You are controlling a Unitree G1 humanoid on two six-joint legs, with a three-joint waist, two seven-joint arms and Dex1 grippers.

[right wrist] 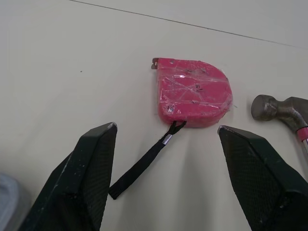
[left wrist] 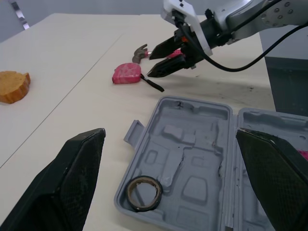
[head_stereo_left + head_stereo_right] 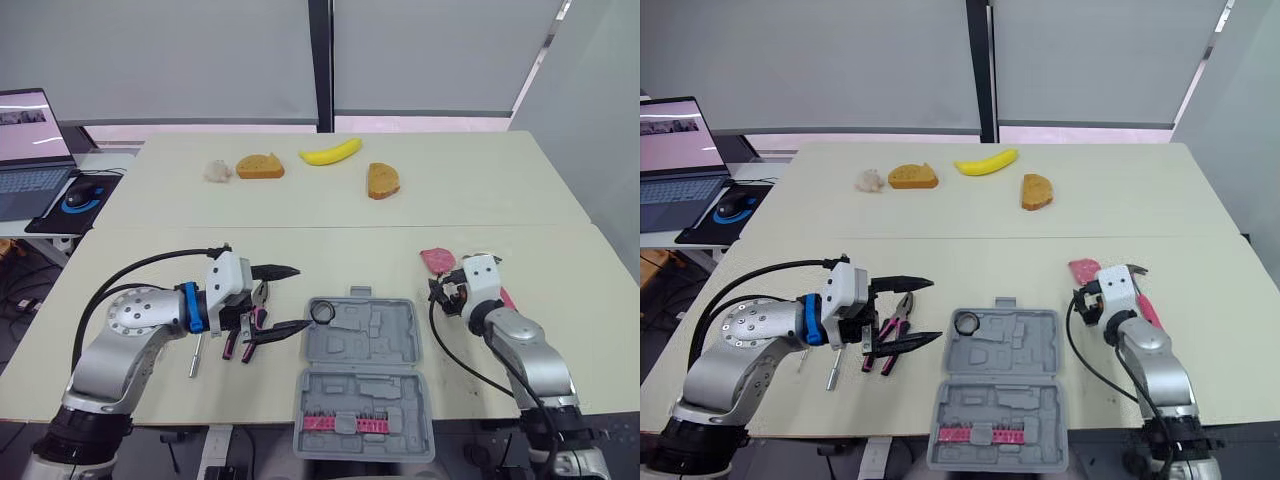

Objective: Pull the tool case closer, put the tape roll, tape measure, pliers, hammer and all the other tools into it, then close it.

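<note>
Tool case: lies open at near worktop edge, holds tape roll in far-left corner. Left tool: spread wide, empty, hovers by pliers beside case. Right tool: spread, empty, poised at tape measure, hammer alongside.

This looks like an office or a lab test room. Behind the pale tabletop, grey roller blinds are drawn down over a row of windows. Left of the tabletop, a side desk carries an open laptop and a mouse on a black pad.
</note>
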